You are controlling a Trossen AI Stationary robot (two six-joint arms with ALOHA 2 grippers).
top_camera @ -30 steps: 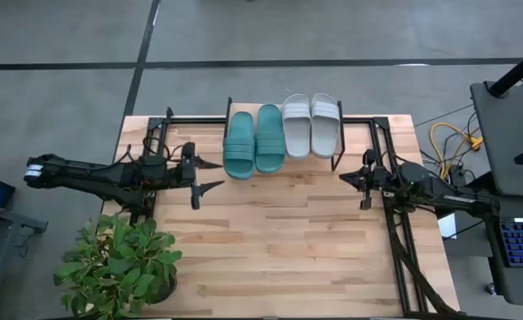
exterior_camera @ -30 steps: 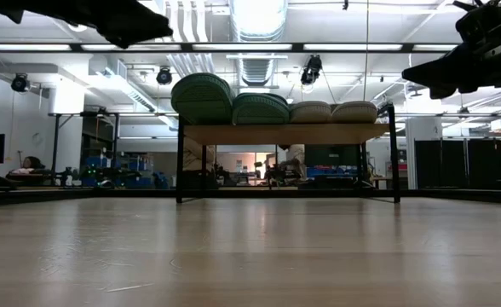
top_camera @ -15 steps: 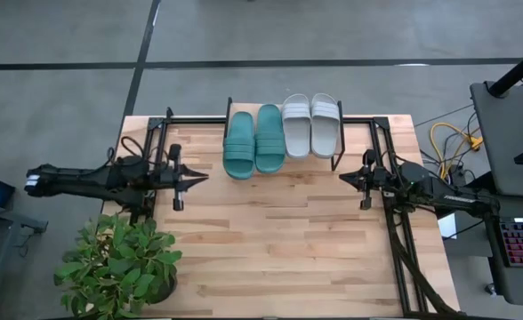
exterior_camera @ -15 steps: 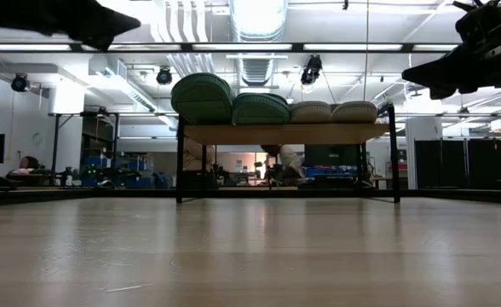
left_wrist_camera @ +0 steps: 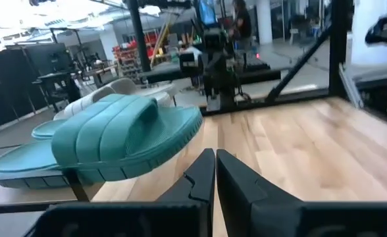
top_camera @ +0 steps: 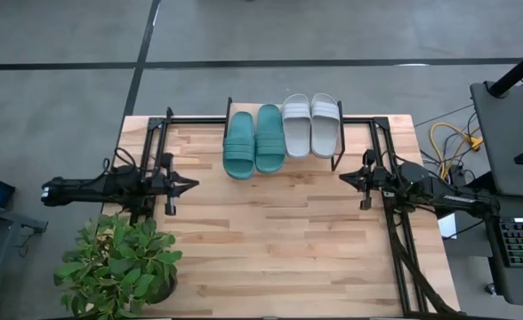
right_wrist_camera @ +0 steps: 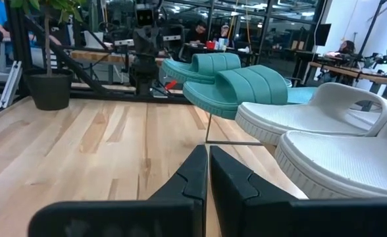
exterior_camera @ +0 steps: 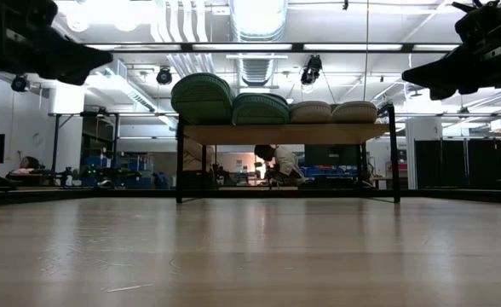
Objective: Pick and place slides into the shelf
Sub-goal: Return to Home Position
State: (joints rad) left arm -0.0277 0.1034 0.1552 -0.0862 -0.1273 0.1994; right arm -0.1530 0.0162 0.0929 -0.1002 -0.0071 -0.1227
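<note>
Slides fill the far shelf, so nothing needs carrying. Left gripper and right gripper hover closed and empty, well apart.

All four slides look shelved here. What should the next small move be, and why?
Probably only settle the left gripper at rest and stop. Both teal green rubber slides and both light grey rubber slides lie on the small wooden-topped shelf. It is shut and empty near the wooden table's left side, mirroring the shut right gripper opposite.
</note>
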